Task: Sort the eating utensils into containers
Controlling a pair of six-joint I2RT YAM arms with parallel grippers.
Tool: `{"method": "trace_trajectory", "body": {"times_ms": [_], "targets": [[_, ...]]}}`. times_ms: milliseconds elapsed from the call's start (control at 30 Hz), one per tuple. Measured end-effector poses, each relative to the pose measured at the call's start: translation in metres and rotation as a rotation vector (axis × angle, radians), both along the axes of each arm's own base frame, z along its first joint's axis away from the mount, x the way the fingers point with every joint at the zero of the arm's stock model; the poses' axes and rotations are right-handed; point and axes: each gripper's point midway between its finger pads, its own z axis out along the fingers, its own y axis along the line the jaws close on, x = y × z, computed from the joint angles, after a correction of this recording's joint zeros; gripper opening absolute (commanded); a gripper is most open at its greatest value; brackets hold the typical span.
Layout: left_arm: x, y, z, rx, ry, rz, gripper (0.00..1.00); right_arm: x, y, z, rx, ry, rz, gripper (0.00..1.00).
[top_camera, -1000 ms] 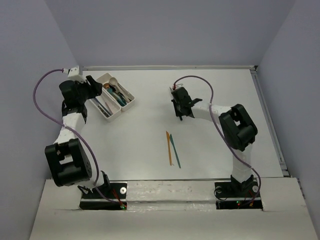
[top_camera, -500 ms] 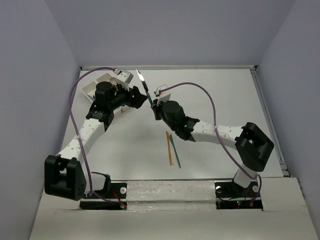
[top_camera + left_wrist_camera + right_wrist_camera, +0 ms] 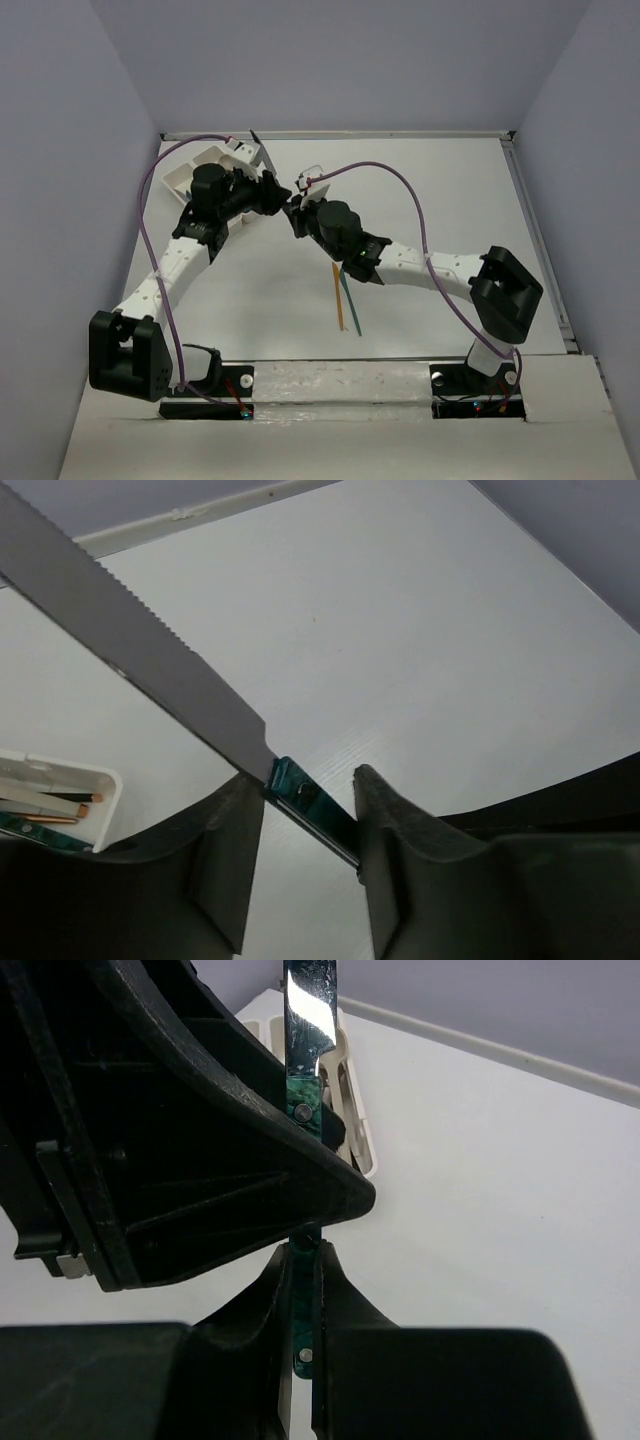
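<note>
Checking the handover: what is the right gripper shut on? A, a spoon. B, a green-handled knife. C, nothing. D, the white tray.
B: the right wrist view shows the right gripper clamped on the green handle of the knife.

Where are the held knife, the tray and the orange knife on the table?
held knife [image 3: 170, 675], left wrist view, middle of the blade.
tray [image 3: 75, 777], left wrist view, rim of its end wall.
orange knife [image 3: 338, 305], top view, middle of its visible length.
</note>
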Motion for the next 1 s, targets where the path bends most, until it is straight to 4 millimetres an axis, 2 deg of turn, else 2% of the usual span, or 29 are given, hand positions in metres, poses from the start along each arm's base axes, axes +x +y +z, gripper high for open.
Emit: {"method": "trace_trajectory", "body": {"times_ms": [67,100,133,167,300,333,367,400,467,500,533,567,600,700,733,800,900,1000], "targets": [[-0.001,-0.003,0.001,-0.009,0.004,-0.005,0.26,0.0,0.001,-0.002,-0.003,0.002,0.005,0.0],[-0.003,-0.006,0.002,-0.023,0.013,-0.014,0.11,0.0,0.003,-0.004,-0.004,0.005,0.011,0.0],[-0.005,-0.008,0.003,-0.034,0.016,-0.025,0.03,0.0,0.005,-0.008,-0.004,0.009,0.016,0.0],[-0.007,-0.011,0.004,-0.05,0.029,-0.03,0.0,0.0,0.007,-0.01,0.001,0.014,0.02,0.0],[-0.009,-0.011,0.005,-0.062,0.039,-0.036,0.0,0.001,0.01,-0.011,0.016,0.016,0.019,0.0],[-0.009,-0.01,0.005,-0.071,0.045,-0.037,0.0,0.002,0.009,-0.011,0.017,0.016,0.012,0.04],[-0.009,-0.008,0.005,-0.078,0.051,-0.036,0.0,0.003,0.008,-0.01,0.021,0.015,0.004,0.22],[-0.009,-0.006,0.005,-0.089,0.058,-0.038,0.0,0.003,0.008,-0.01,0.023,0.017,0.003,0.62],[-0.009,0.001,0.004,-0.103,0.068,-0.04,0.0,0.001,0.01,-0.011,0.027,0.024,0.01,0.82],[-0.003,0.014,0.002,-0.1,0.062,-0.006,0.0,0.0,0.008,-0.016,0.001,0.032,0.003,0.87],[0.001,0.024,0.001,-0.098,0.061,0.021,0.0,-0.001,0.007,-0.018,-0.007,0.04,0.003,0.87],[0.016,0.064,-0.002,-0.095,0.055,0.137,0.0,-0.002,0.006,-0.023,-0.037,0.057,-0.002,0.88],[0.024,0.094,-0.005,-0.095,0.052,0.221,0.0,-0.003,0.003,-0.028,-0.063,0.078,-0.009,0.88],[0.04,0.169,-0.016,-0.081,0.048,0.441,0.0,-0.008,-0.012,-0.049,-0.153,0.175,-0.057,0.87],[0.044,0.183,-0.02,-0.072,0.051,0.484,0.0,-0.011,-0.019,-0.057,-0.18,0.21,-0.073,0.87],[0.049,0.197,-0.032,-0.061,0.07,0.527,0.0,-0.02,-0.034,-0.073,-0.221,0.275,-0.1,0.87],[0.061,0.2,-0.056,-0.069,0.137,0.535,0.0,-0.041,-0.067,-0.109,-0.282,0.378,-0.148,0.87],[0.074,0.203,-0.078,-0.095,0.206,0.543,0.0,-0.055,-0.09,-0.135,-0.325,0.447,-0.19,0.87]]}}
